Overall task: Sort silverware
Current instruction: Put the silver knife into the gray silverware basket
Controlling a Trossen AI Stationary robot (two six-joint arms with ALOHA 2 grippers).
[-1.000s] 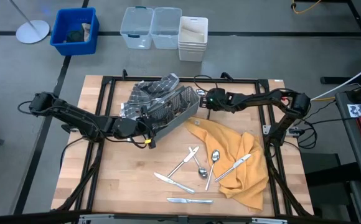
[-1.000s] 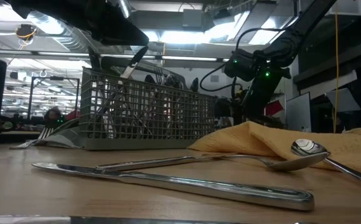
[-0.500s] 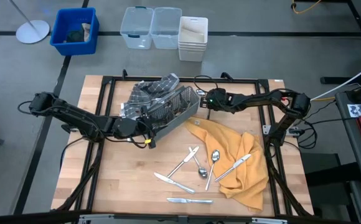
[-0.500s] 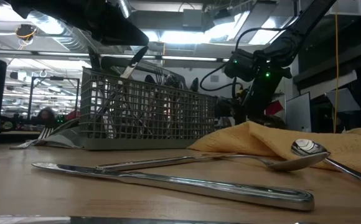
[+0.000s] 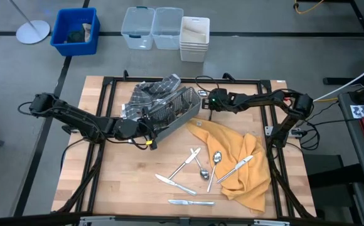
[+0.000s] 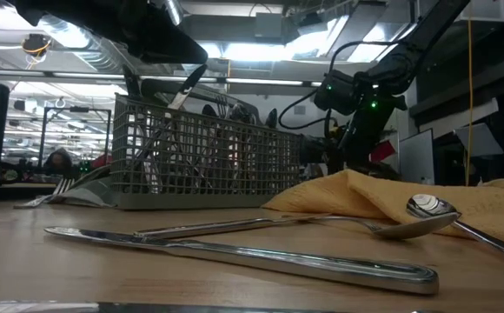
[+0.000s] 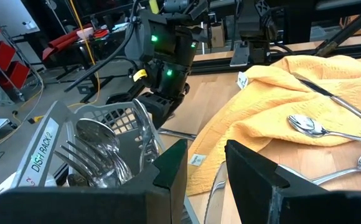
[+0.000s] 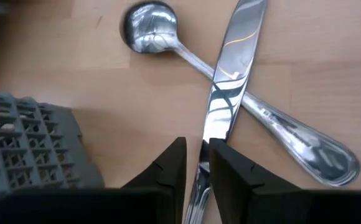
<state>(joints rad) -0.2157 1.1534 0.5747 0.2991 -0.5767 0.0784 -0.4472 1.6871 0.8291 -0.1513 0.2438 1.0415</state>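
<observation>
The grey mesh caddy [image 5: 169,107] lies tipped on the table with forks and spoons [image 7: 99,155] in it, and more silverware spills out at its far-left end [image 5: 141,97]. My left gripper [image 5: 149,130] stands open at the caddy's near-left end. A thin silver strip [image 7: 213,186] shows in its gap, and I cannot tell whether it touches anything. My right gripper [image 5: 202,105] at the caddy's right end is part open near a knife [image 8: 230,68], which crosses a spoon [image 8: 146,28]. Loose knives and spoons [image 5: 191,172] lie near the front, some on a yellow cloth [image 5: 241,160]. My right gripper's two fingers are a little apart, not pinching the knife. The fingers slant down from above and point toward the knife. The blade points away from them, over the spoon's handle [image 8: 305,149].
Black frame rails [image 5: 107,85] run around the table top. A blue bin [image 5: 75,30], two clear bins [image 5: 150,26] and a white bin [image 5: 194,37] stand on the floor beyond the far edge. Bare wood shows at the front left [image 5: 119,182].
</observation>
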